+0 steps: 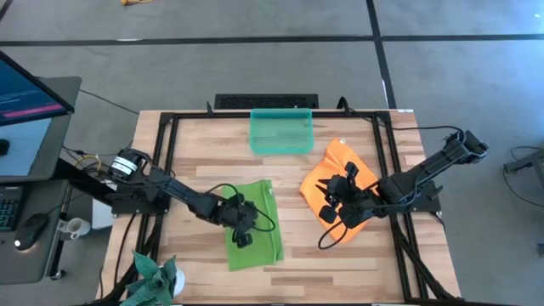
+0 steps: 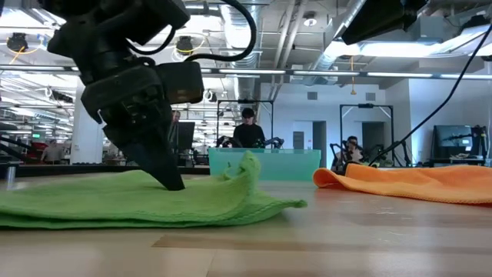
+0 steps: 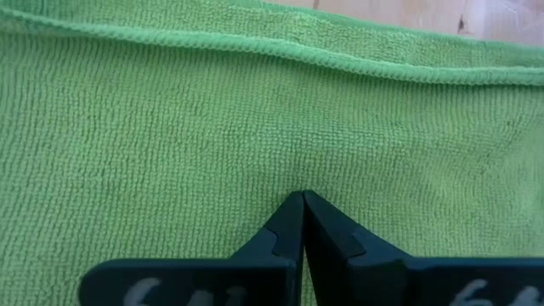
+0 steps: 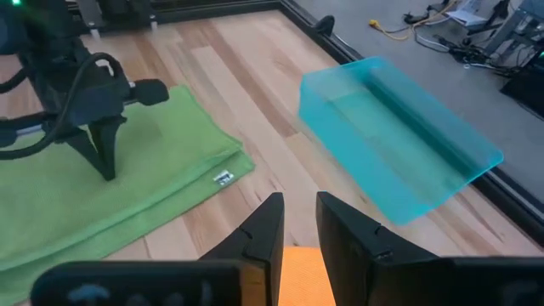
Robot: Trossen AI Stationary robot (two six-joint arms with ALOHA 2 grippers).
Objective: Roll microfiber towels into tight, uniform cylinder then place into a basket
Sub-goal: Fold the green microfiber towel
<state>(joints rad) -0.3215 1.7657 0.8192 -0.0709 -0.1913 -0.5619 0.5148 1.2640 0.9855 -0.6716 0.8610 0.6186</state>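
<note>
Writing is showing in a few places, among them pale marks on the backs of both grippers' fingers, cut off and not readable, and a small white label [image 4: 223,178] on the corner of the lime green towel [image 1: 253,223], too small to read.

Around the wooden table [image 1: 204,144] a black metal frame [image 1: 167,136] is running along the edges. A monitor with a lit screen [image 1: 30,92] and a computer mouse [image 1: 32,228] are sitting off the left side, and a dark spiky plant-like thing [image 1: 151,276] is standing at the near left corner. In the room behind, a person [image 2: 247,129] is standing beyond the table.

The lime green towel is lying flat and folded, not rolled, on the near middle of the table, with one corner turned up toward the basket. The left gripper is pressing down on it with its fingers closed together, tips touching the cloth; nothing is visibly caught between them.

The orange towel [image 1: 333,180] is lying crumpled to the right of the green one, well apart from it. The right gripper [image 4: 298,204] is sitting over its near part, fingers a narrow gap apart, with orange cloth showing between them; I cannot tell if it is gripping the cloth.

The basket [image 1: 281,132], translucent teal, is standing at the far middle of the table, with no towel inside.
</note>
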